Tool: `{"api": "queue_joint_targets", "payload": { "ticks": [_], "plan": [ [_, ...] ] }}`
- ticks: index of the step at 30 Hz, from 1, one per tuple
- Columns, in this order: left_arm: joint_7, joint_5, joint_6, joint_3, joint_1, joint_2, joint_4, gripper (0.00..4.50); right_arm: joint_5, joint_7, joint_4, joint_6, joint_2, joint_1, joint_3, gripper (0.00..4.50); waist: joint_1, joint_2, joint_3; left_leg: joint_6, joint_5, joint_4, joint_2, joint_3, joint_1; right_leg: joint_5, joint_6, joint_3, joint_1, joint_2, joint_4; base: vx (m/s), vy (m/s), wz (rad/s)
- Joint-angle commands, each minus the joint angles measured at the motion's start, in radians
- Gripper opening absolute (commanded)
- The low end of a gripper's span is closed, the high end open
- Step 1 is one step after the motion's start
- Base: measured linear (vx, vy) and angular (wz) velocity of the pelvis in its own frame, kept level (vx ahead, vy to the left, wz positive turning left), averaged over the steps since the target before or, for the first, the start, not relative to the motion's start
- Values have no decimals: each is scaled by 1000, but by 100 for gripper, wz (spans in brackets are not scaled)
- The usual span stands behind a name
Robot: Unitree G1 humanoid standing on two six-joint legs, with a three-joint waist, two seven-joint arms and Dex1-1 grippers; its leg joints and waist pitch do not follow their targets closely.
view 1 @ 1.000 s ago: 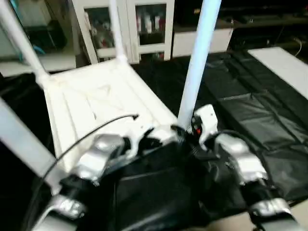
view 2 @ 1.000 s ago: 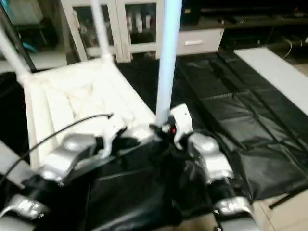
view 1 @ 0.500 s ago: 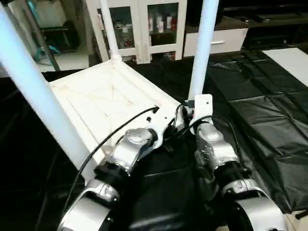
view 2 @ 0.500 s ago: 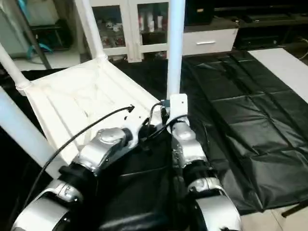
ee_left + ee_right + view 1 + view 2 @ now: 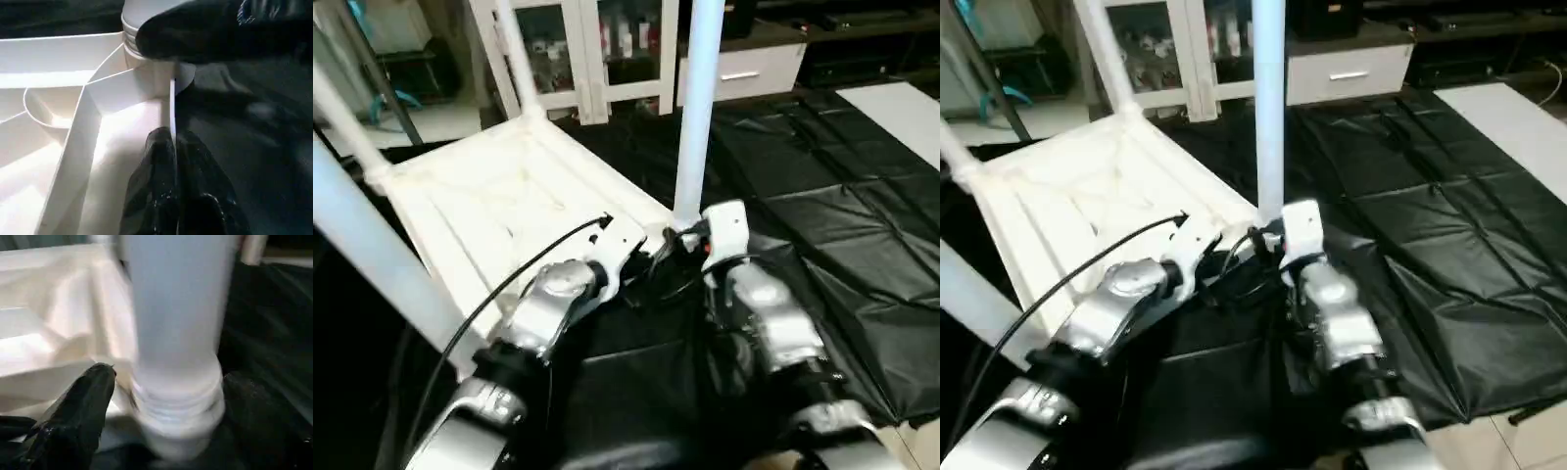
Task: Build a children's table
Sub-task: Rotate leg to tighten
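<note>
The table top (image 5: 499, 206) lay upside down on black sheeting (image 5: 842, 196), its ribbed underside facing up across the left-centre of the frame. Four legs stood up from its corners: one (image 5: 697, 108) at the near right corner rising through the top centre of the frame, one (image 5: 514, 49) at the far corner in the upper left, one (image 5: 337, 122) at the left edge, and a fourth (image 5: 372, 255) slanting across the lower left, close to the camera.

The left gripper (image 5: 175, 147) was pinched shut on the thin upright rim of the top, just beside the corner socket (image 5: 146, 73) — in the left wrist view its two black fingers (image 5: 151, 171) met on either side of that white edge. In the head view the left forearm (image 5: 548, 304) reached in from the lower left towards the same corner.

The right gripper (image 5: 166, 396) stood with its fingers wide apart around the base of the near right leg, one finger (image 5: 80, 406) on either side of the ringed collar where the leg entered the socket. Whether the pads touched the leg could not be told. The right forearm (image 5: 769, 323) came up from the lower right.

White cabinets (image 5: 607, 49) stood along the top of the frame, behind the sheeting.
</note>
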Motion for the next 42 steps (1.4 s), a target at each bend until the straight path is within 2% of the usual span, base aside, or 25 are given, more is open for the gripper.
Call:
{"api": "queue_joint_targets", "payload": {
  "ticks": [1,2,3,4,5,6,8,9,10,11,12,14,20,22,23,26,27,28,30,31,36,41,42],
  "plan": [
    [-147,-34,9,-41,55,70,-85,0,16,182,-100,47,-102,49,56,384,12,-17,-62,85,-140,-70,52,-28,13,-71,-228,22,57,-57,-65,0,0,0],
    [-198,-47,19,-56,77,96,-122,0,12,251,-134,47,-154,69,76,384,12,-15,-62,84,-144,-70,52,-24,15,-70,-228,24,53,-56,-66,0,0,0],
    [-255,-74,30,-68,99,122,-164,0,33,335,-173,52,-206,91,86,384,13,-15,-63,80,-146,-70,53,-25,16,-64,-230,24,54,-56,-66,0,0,0],
    [-255,-74,30,-68,99,122,-164,0,33,335,-173,52,-206,91,86,384,16,-14,-62,82,-159,-69,54,-22,19,-56,-234,26,51,-55,-64,0,0,0],
    [-297,-98,46,-77,114,141,-198,0,58,405,-203,54,-245,108,91,384,14,-14,-60,82,-166,-70,51,-21,17,-58,-240,24,50,-54,-64,0,0,0],
    [-330,-116,59,-84,126,157,-228,0,84,467,-241,67,-276,124,93,384,16,-14,-59,79,-174,-70,52,-20,20,-70,-245,25,47,-54,-66,0,0,0],
    [-335,-118,61,-85,127,159,-232,0,87,475,-245,69,-280,126,94,384,20,-16,-59,76,-167,-71,53,-21,18,-79,-247,26,49,-57,-66,0,0,0],
    [-402,-143,92,-103,139,188,-273,0,115,594,-280,92,-342,145,114,384,18,-26,-58,76,-174,-70,50,-18,19,-91,-246,25,51,-53,-68,0,0,0],
    [-414,-147,100,-106,139,193,-278,0,117,614,-280,94,-352,146,120,384,24,-24,-59,76,-173,-71,55,-21,21,-96,-244,26,53,-57,-65,0,0,0],
    [-461,-163,126,-115,140,210,-301,0,125,699,-278,106,-393,150,145,384,25,-26,-57,81,-168,-70,54,-19,19,-107,-245,27,51,-59,-66,0,0,0],
    [-461,-163,126,-115,140,210,-301,0,125,699,-278,106,-393,150,145,384,30,-23,-57,84,-163,-69,55,-18,21,-115,-247,27,49,-58,-68,0,0,0],
    [-473,-166,132,-115,137,214,-304,0,126,725,-273,109,-405,147,155,384,34,-24,-56,84,-160,-67,53,-16,22,-127,-248,28,45,-58,-70,0,0,0],
    [-490,-160,129,-118,125,228,-292,0,116,774,-229,96,-401,121,173,384,30,-27,-56,66,-171,-68,50,-19,20,-167,-239,27,47,-57,-70,0,0,0],
    [-491,-159,129,-117,124,229,-291,0,113,778,-223,93,-399,118,173,356,33,-26,-59,70,-148,-65,51,-19,20,-136,-240,27,48,-57,-67,0,0,0],
    [-486,-161,134,-114,123,228,-296,0,115,776,-206,88,-389,107,168,356,35,-22,-60,72,-140,-65,50,-20,20,-122,-243,27,48,-57,-64,0,0,0],
    [-479,-160,139,-114,126,230,-300,0,128,776,-174,82,-372,91,156,327,33,-23,-60,77,-144,-63,48,-18,19,-109,-254,25,49,-56,-65,0,0,0],
    [-479,-162,143,-113,126,231,-300,0,131,779,-174,84,-371,90,156,321,32,-16,-59,74,-149,-64,49,-20,18,-117,-254,25,50,-57,-64,0,0,0],
    [-479,-164,145,-112,125,231,-301,0,134,781,-175,88,-370,89,155,321,31,-21,-59,72,-158,-64,49,-19,20,-124,-252,25,49,-55,-66,0,0,0],
    [-479,-163,143,-113,125,231,-300,0,133,781,-176,89,-369,88,156,308,29,-19,-59,65,-169,-65,49,-20,19,-140,-252,24,50,-56,-67,0,0,0],
    [-482,-160,142,-113,124,233,-300,0,133,786,-178,93,-367,88,155,306,27,-23,-59,64,-172,-65,49,-19,20,-144,-251,25,49,-55,-68,0,0,0],
    [-475,-146,139,-119,130,231,-304,0,127,802,-172,89,-367,91,153,302,29,-24,-61,75,-143,-62,48,-19,19,-108,-256,25,51,-55,-63,0,0,0],
    [-473,-136,145,-131,138,239,-318,0,119,809,-147,73,-360,87,148,301,30,-24,-61,79,-145,-62,49,-19,20,-119,-257,24,50,-56,-64,0,0,0],
    [-465,-129,140,-129,139,241,-314,0,114,788,-127,68,-348,81,142,301,29,-30,-61,80,-146,-62,49,-18,19,-122,-257,24,50,-56,-65,0,0,0]
  ]
}}
